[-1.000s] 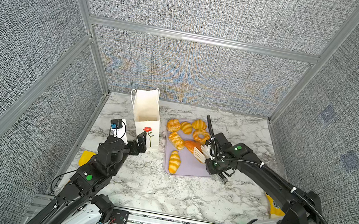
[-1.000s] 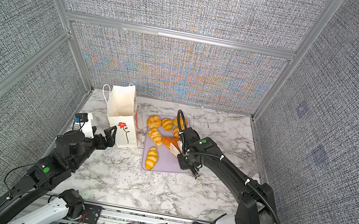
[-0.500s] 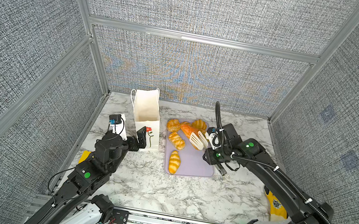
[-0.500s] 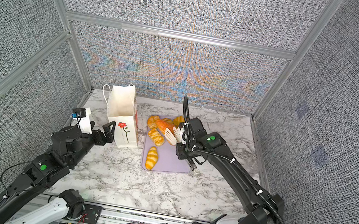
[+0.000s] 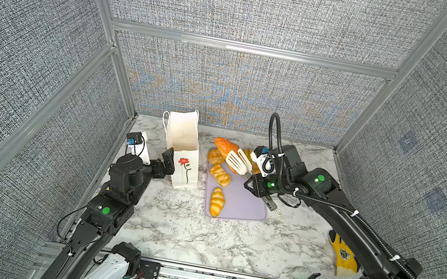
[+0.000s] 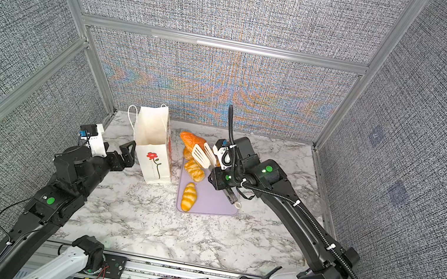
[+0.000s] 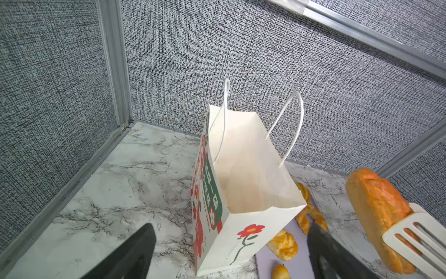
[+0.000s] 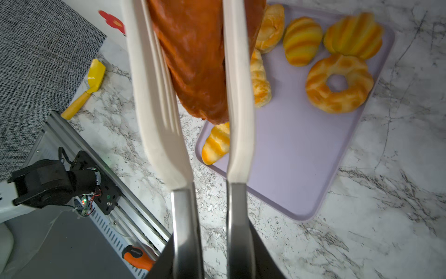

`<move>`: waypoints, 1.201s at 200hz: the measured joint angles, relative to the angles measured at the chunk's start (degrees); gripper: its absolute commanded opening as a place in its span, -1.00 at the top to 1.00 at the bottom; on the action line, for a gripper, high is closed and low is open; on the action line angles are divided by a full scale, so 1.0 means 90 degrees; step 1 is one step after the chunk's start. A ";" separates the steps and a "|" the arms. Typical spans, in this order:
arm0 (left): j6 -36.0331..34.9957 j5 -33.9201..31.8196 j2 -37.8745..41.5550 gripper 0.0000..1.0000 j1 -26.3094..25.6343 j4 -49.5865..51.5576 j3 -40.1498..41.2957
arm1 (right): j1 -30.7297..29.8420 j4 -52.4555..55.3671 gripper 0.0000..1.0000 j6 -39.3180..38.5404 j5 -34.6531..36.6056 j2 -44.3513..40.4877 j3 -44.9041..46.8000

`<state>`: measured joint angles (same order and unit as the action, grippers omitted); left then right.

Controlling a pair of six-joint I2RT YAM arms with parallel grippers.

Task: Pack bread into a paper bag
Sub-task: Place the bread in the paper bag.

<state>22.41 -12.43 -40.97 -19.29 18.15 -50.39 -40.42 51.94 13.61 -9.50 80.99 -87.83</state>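
- While my right pincer clamps the tongs, they hold the dark loaf just ahead of it, off the tray.
- With my left pincer spread wide, the paper bag stands upright just ahead.

No legible text, white lettering on green side band of paper bag too blurred, dark print on handle of screwdriver, 6 o'clock edge, unreadable
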 measured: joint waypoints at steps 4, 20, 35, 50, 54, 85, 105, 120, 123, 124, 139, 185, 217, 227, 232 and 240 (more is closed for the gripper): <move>-0.0022 0.0046 -0.0022 -0.98 0.0029 -0.0002 -0.0024 | -0.0027 -0.0036 0.34 0.0002 -0.0017 -0.0002 -0.0029; -0.0075 0.0170 -0.0109 -0.98 0.0151 0.0005 -0.0104 | -0.0109 -0.0151 0.33 0.0068 -0.0119 0.0000 -0.0155; -0.0107 0.0231 -0.0202 -0.98 0.0265 0.0002 -0.0129 | -0.0199 -0.0274 0.33 0.0073 -0.0216 0.0049 -0.0330; -0.0109 0.0325 -0.0245 -0.99 0.0374 0.0041 -0.0126 | -0.0313 -0.0391 0.34 0.0095 -0.0311 0.0168 -0.0563; -0.0107 0.0381 -0.0250 -0.98 0.0408 0.0039 -0.0126 | -0.0345 -0.0420 0.33 0.0095 -0.0338 0.0199 -0.0612; -0.0109 0.0612 -0.0284 -0.99 0.0699 0.0036 -0.0124 | -0.0532 -0.0653 0.33 0.0100 -0.0605 0.0532 -0.0991; -0.0112 0.0809 -0.0279 -0.99 0.0911 0.0036 -0.0119 | -0.0627 -0.0797 0.33 0.0102 -0.0792 0.0775 -0.1236; -0.0124 0.0950 -0.0279 -0.99 0.1090 0.0036 -0.0119 | -0.0687 -0.0901 0.33 0.0114 -0.0918 0.0957 -0.1413; -0.0131 0.0981 -0.0282 -0.99 0.1122 0.0036 -0.0117 | -0.0699 -0.0923 0.33 0.0119 -0.0950 0.0996 -0.1452; -0.0131 0.0991 -0.0282 -0.99 0.1129 0.0036 -0.0117 | -0.0702 -0.0933 0.33 0.0119 -0.0957 0.1003 -0.1460; -0.0129 0.1132 -0.0294 -0.99 0.1299 0.0036 -0.0092 | -0.0763 -0.1088 0.33 0.0131 -0.1098 0.1188 -0.1620; -0.0107 0.1554 -0.0306 -0.99 0.1596 0.0036 0.0056 | -0.0838 -0.1467 0.33 0.0253 -0.1392 0.1775 -0.2103; -0.0112 0.1615 -0.0304 -0.99 0.1627 0.0036 0.0063 | -0.0838 -0.1557 0.33 0.0294 -0.1481 0.2239 -0.2492; -0.0114 0.1615 -0.0294 -0.99 0.1632 0.0036 0.0066 | -0.0828 -0.1583 0.33 0.0306 -0.1494 0.2402 -0.2630; -0.0117 0.1617 -0.0287 -0.99 0.1639 0.0039 0.0066 | -0.0809 -0.1598 0.33 0.0308 -0.1491 0.2484 -0.2703; -0.0121 0.1617 -0.0267 -0.99 0.1651 0.0039 0.0066 | -0.0787 -0.1603 0.33 0.0308 -0.1494 0.2589 -0.2790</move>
<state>21.32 2.13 -43.38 -4.43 18.50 -49.80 -47.51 37.52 16.38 -22.94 104.29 -112.95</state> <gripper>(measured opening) 0.994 0.335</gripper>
